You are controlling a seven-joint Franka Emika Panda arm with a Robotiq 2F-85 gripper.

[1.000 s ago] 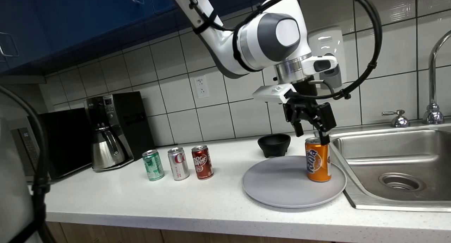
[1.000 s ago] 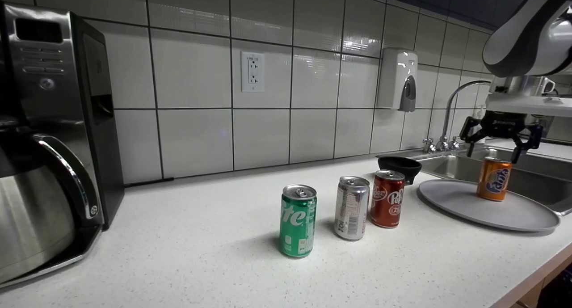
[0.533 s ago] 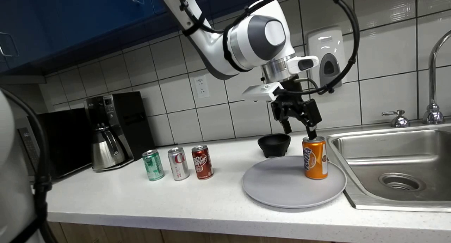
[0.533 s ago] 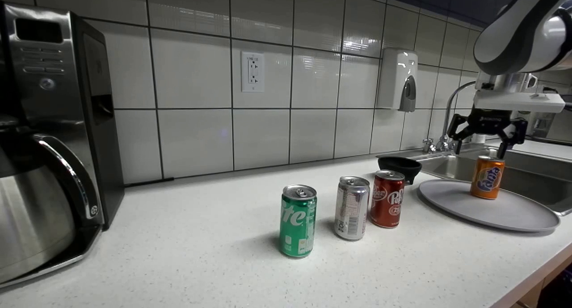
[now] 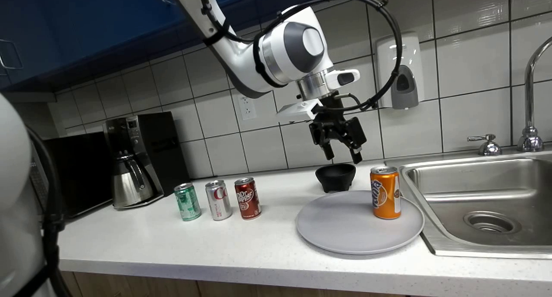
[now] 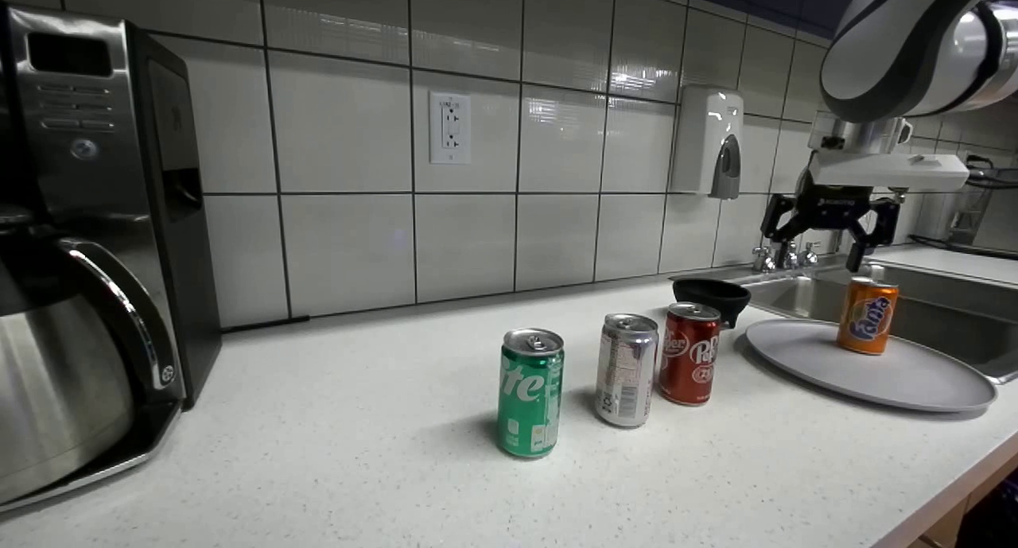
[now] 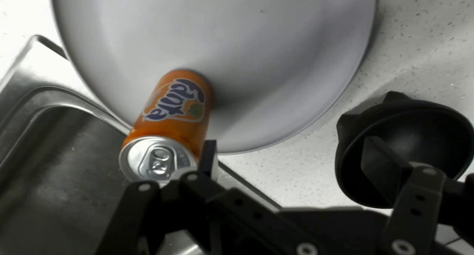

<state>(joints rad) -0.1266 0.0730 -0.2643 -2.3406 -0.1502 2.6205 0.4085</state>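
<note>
While the jaws gape near the Fanta can (image 5: 386, 193), only an exterior view shows the drain (image 5: 492, 222).

The spread end effector (image 6: 819, 259) hangs near the orange can (image 6: 868, 316) on the plate (image 6: 907, 378).

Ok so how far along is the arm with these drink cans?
Done, it seems: the orange metal Fanta can stands upright on the round grey plate. In hand: nothing; the black jaws hang open, apart from that can. Possibly left: the green metal can, silver metal can and dark red metal can, all off the plate on the white speckled countertop.
</note>
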